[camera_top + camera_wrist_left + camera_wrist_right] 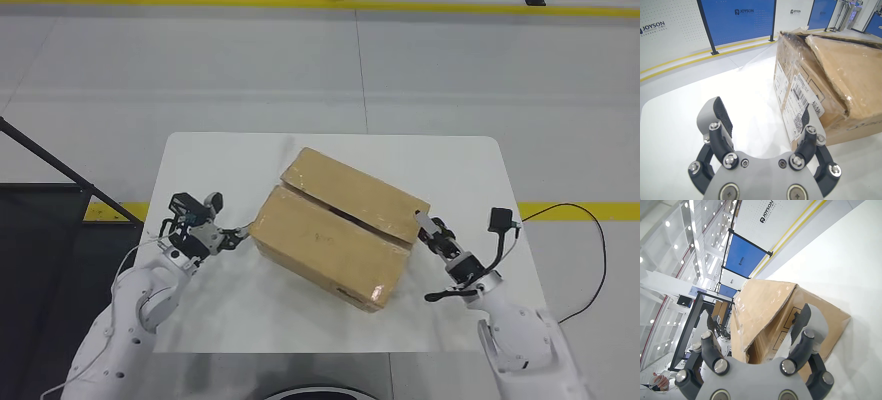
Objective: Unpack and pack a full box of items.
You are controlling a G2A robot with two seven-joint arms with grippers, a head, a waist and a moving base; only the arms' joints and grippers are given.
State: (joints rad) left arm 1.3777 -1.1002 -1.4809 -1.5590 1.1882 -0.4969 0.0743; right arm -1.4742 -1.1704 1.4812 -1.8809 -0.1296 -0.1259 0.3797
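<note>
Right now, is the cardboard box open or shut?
Shut. In the top view, both flaps of the cardboard box lie flat, meeting along a narrow gap.

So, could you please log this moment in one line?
box: flaps down | left gripper: open, one end | right gripper: open, opposite end

A white shipping label [797, 106] with a barcode, a square code, small print and handwritten characters is stuck on the cardboard box's [851, 72] end face, at 10 o'clock on the table [300, 310]. A second printed label [780, 81] sits beside it. Outlined handling symbols [780, 338] mark the 4 o'clock end. Wall panels [746, 12] carry a logo and wordmark.
</note>
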